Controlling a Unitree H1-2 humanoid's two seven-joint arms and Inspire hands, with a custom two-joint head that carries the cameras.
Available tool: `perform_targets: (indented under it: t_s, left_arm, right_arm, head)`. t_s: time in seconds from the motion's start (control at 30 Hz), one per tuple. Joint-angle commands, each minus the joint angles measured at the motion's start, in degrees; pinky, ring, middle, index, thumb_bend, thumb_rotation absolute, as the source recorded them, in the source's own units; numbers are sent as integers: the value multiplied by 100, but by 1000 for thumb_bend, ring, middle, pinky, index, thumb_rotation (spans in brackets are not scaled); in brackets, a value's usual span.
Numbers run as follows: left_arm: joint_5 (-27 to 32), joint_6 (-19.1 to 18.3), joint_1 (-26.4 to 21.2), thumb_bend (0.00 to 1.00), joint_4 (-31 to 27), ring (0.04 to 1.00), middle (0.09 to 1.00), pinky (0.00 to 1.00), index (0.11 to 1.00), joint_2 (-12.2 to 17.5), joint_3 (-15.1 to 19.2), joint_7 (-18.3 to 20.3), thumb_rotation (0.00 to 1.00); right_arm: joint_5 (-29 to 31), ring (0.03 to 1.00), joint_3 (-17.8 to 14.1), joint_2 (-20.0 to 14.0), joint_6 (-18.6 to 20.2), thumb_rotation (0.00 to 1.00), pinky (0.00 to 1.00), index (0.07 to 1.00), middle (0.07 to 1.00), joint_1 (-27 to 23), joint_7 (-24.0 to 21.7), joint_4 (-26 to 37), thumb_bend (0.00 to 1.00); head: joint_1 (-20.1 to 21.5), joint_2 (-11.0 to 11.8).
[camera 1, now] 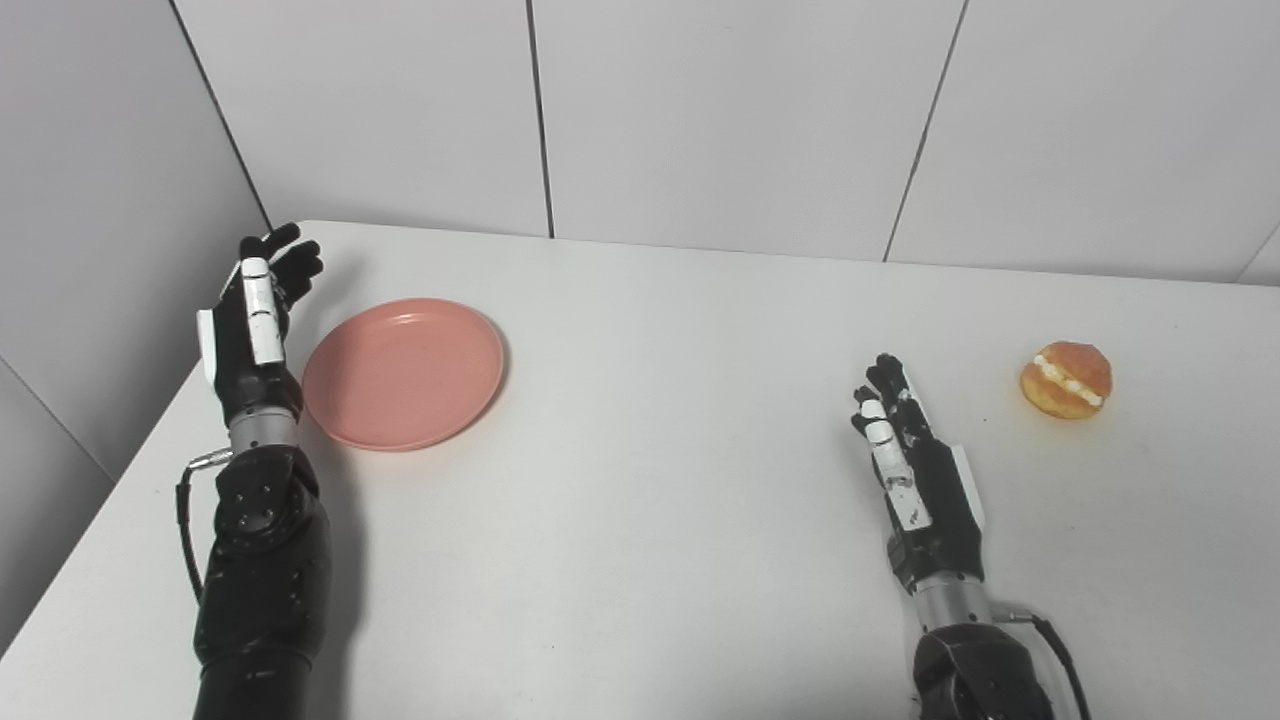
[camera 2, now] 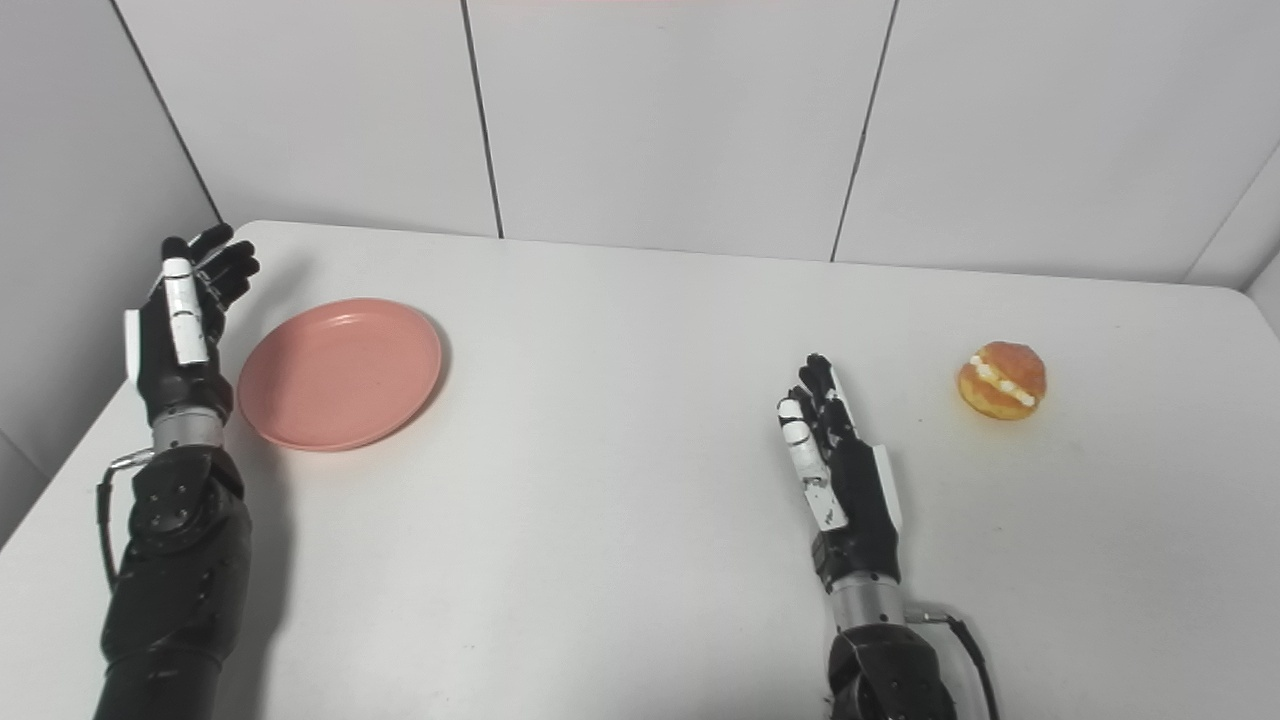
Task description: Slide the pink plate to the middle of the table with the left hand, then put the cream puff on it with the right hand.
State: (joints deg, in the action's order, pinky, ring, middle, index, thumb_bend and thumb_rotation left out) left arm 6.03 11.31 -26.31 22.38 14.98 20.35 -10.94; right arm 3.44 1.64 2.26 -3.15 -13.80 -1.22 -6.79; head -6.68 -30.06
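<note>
From the left eye view, the pink plate (camera 1: 403, 373) lay on the white table (camera 1: 640, 560) toward its left side, empty. The left hand (camera 1: 255, 330) stood just beside the plate's left rim — fingers spread, holding nothing; whether it touched the rim could not be told. No writing was legible anywhere.

From the right eye view, the cream puff (camera 2: 1002, 381) sat far right on the table, well apart from the plate. The right hand (camera 2: 835, 470) rested near it, fingers extended and empty — not touching the puff.
</note>
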Motion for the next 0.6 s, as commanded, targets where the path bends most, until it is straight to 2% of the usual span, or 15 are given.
perform_targets:
  t_s: [0.0,0.17,0.37,0.43,0.5,0.53,0.57]
  left_arm:
    - [-33,269,-280,642,14,721,696,801,673,222,76,-105,1000]
    - [-57,191,-301,654,236,727,709,808,680,337,131,-193,1000]
    - [-112,382,-313,632,629,725,719,810,698,473,32,-153,1000]
    - [-43,283,-324,642,673,751,738,866,718,460,17,-126,1000]
    - [-1,277,-312,635,709,757,741,877,723,452,-18,-74,1000]
    - [50,246,-302,608,713,741,731,796,715,447,-30,-24,1000]
    - [99,158,-293,612,707,739,731,763,714,445,-42,22,1000]
  right_arm:
    - [29,945,-35,-40,-348,734,946,956,961,46,-60,-35,495]
    - [23,946,-31,-33,-318,741,950,960,963,61,-68,17,494]
    - [66,949,-40,-42,-302,735,953,963,967,54,-98,14,495]
    - [47,946,-36,-39,-282,734,949,956,960,57,-77,32,496]
    - [20,947,-24,-43,-260,737,949,956,961,63,-68,63,493]
    - [9,949,-20,-45,-267,745,951,957,962,63,-65,67,493]
    - [21,949,-22,-45,-286,748,950,958,962,61,-74,59,491]
  head:
    - [-11,-15]
    - [-12,-28]
    - [8,-44]
    - [7,-49]
    - [4,-50]
    - [4,-50]
    - [4,-50]
